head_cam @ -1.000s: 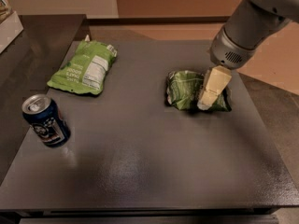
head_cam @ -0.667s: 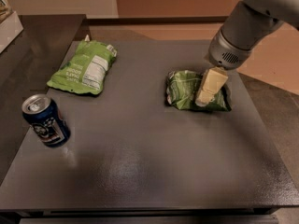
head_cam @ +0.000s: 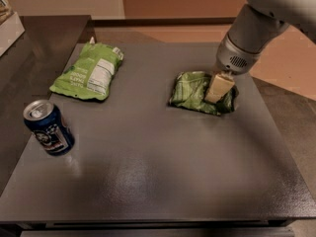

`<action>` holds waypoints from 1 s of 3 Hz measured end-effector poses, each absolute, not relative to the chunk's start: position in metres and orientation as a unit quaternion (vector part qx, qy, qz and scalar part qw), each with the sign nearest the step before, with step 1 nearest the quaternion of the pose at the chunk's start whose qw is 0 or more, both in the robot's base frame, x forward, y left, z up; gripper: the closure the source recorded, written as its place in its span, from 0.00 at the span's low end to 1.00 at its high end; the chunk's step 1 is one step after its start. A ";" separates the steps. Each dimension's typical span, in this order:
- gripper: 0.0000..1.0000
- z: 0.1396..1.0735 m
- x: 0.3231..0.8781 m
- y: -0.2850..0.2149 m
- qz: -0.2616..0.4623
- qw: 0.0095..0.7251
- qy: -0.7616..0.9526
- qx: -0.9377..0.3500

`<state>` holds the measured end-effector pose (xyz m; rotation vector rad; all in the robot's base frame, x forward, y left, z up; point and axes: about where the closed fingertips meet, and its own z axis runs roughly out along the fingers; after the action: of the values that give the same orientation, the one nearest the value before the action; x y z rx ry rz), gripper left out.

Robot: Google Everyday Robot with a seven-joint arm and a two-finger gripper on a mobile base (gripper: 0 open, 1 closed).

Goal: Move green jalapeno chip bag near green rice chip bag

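Gripper point(head_cam: 218, 89): right of centre in the frame, down on the right half of the dark green chip bag point(head_cam: 190, 90); cannot tell whether wide, narrow or already clamped on the foil.
Arm point(head_cam: 247, 43): grey, reaching in from the upper right corner.
Dark green chip bag: crumpled and glossy, lying right of centre on the table point(head_cam: 158, 181), touching the gripper tip, well apart from the light green chip bag point(head_cam: 89, 73).
Light green chip bag: flat in the upper left of the table, white label panel facing up.
Step in hand: most likely securing the dark bag before carrying it left.
Doing it well: pinch a raised fold of the crumpled foil, not the slick flat face; lift just clear of the table; travel left and slightly up the frame; set down just beside the light bag without overlapping or shoving it.
Risk: glossy film likely to slip from a shallow pinch.
Soda can point(head_cam: 48, 127): upright at lower left, below the direct path; worth keeping clear of.
Surface: dark grey, matte with a faint sheen, finely textured, roughly square.
Room: tan floor at upper right, pale wall along the top, a second dark surface at upper left.
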<state>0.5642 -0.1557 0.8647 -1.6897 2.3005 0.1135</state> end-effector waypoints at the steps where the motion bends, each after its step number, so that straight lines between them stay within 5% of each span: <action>1: 0.86 0.884 0.565 -0.135 0.041 0.159 0.782 -0.601; 2: 1.00 0.906 0.569 -0.103 0.044 0.180 0.764 -0.618; 3: 1.00 0.923 0.576 -0.067 0.049 0.199 0.746 -0.634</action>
<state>0.5761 -0.0667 0.9227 -1.7732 2.0865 0.1370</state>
